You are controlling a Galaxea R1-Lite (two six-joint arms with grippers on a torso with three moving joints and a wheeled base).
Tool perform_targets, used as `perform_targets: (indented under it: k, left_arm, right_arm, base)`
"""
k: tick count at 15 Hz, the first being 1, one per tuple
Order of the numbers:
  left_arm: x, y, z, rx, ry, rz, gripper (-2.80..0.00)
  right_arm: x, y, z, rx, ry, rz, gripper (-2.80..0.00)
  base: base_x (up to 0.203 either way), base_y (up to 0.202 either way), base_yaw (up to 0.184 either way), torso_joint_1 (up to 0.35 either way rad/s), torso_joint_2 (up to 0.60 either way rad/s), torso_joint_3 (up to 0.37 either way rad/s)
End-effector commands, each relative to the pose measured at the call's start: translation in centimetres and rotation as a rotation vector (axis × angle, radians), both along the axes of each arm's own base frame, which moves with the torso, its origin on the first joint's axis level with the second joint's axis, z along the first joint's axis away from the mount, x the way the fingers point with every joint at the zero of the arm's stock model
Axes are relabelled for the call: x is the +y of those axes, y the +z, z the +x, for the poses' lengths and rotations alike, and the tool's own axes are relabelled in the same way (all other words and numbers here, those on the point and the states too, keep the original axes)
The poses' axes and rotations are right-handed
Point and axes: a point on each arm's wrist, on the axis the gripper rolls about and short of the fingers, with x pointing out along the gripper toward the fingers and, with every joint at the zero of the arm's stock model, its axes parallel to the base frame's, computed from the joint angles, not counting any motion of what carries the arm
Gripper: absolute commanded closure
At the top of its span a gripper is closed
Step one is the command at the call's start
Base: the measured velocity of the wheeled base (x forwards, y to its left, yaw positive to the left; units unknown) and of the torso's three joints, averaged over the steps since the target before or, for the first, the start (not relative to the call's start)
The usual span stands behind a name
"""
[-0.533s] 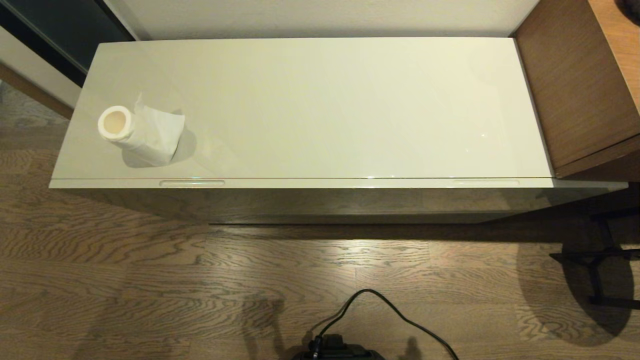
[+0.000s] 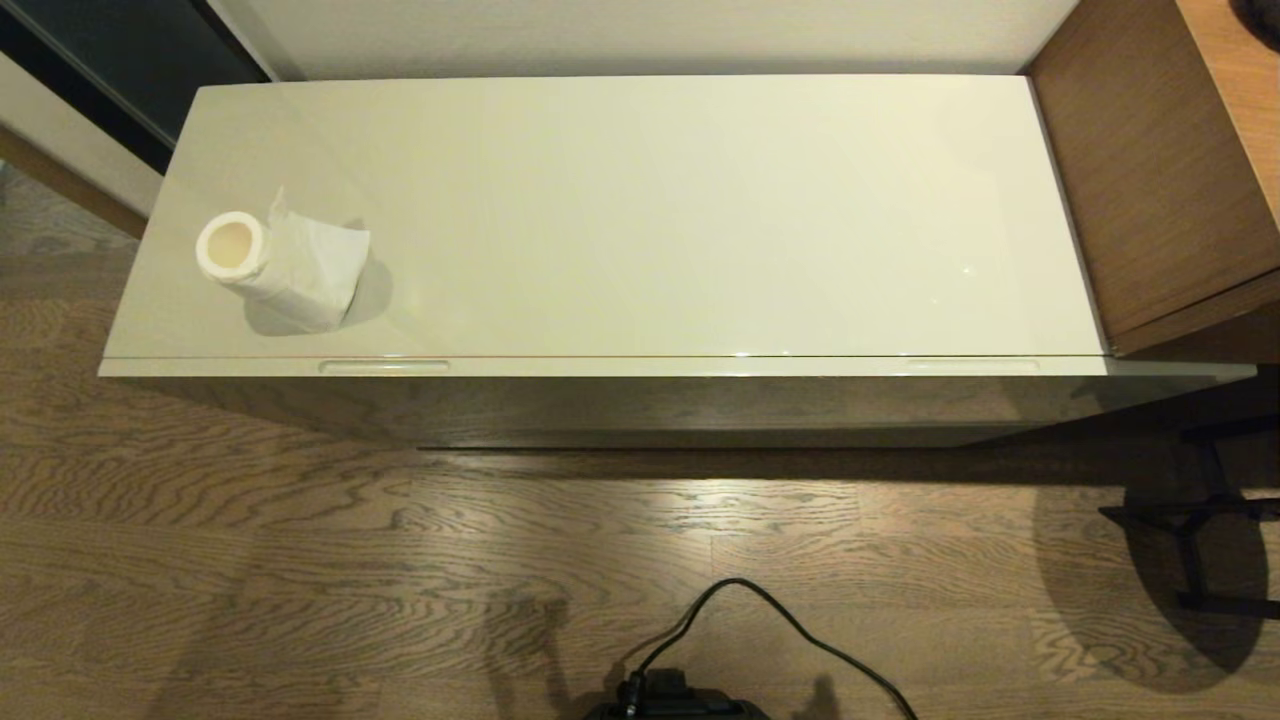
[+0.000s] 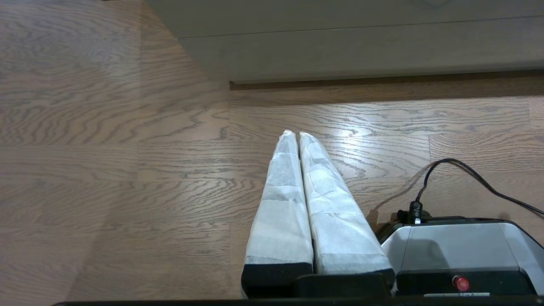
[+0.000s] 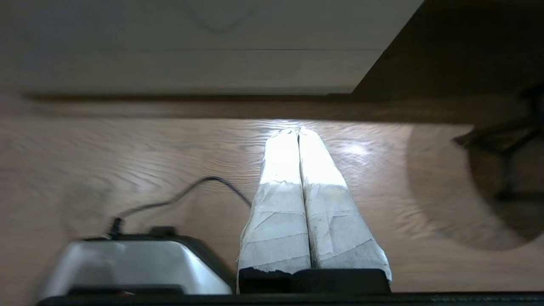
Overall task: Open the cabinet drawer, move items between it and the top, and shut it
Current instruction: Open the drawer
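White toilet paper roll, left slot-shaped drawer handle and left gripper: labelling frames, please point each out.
White toilet paper roll [image 2: 285, 268], head view, wrapped side.
Left slot-shaped drawer handle [image 2: 384, 366], head view, slot middle.
Left gripper [image 3: 294, 134], left wrist view, between the shut fingertips.

No readable text, label, brand, number or sign appears on anything in these views.

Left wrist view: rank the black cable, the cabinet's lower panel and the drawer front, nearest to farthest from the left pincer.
From the shut left pincer, low over the floor:
1. black cable, on the floor to one side, by the robot's base.
2. cabinet's lower panel, straight ahead, just above the floor.
3. cabinet drawer front, above the seam, highest and farthest.
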Motion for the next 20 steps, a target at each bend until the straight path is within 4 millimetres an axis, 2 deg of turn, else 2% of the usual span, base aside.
perform_targets:
  k: [1, 5, 9, 13, 17, 20]
  left_arm:
    - [0.0, 0.0, 0.0, 0.003, 0.002, 0.001, 0.00]
    - [0.0, 0.1, 0.0, -0.005, 0.002, -0.002, 0.00]
    - [-0.1, 3.5, -1.3, -0.072, -0.042, 0.007, 0.00]
    - [-0.1, 3.9, -1.8, -0.052, -0.055, 0.000, 0.00]
    - [-0.1, 6.8, -1.7, -0.061, -0.039, -0.088, 0.00]
    - [-0.1, 6.8, -1.8, -0.069, -0.047, -0.095, 0.00]
  right_arm:
    - [0.0, 0.0, 0.0, 0.000, 0.004, -0.049, 0.00]
    - [0.0, 0.0, 0.0, 0.002, 0.002, -0.025, 0.00]
    - [0.0, 0.0, 0.0, 0.008, 0.005, -0.034, 0.00]
    - [0.0, 0.0, 0.0, 0.005, 0.005, -0.032, 0.00]
    - [0.0, 0.0, 0.0, -0.009, 0.000, -0.048, 0.00]
    - [0.0, 0.1, -0.1, 0.010, 0.002, -0.032, 0.00]
  base:
    - [0.000, 0.000, 0.000, 0.000, 0.00, 0.000]
    - [0.000, 0.000, 0.000, 0.000, 0.00, 0.000]
    - [0.000, 0.000, 0.000, 0.000, 0.00, 0.000]
    - [0.000, 0.000, 0.000, 0.000, 0.00, 0.000]
    - [0.000, 0.000, 0.000, 0.000, 0.00, 0.000]
    - [0.000, 0.000, 0.000, 0.000, 0.00, 0.000]
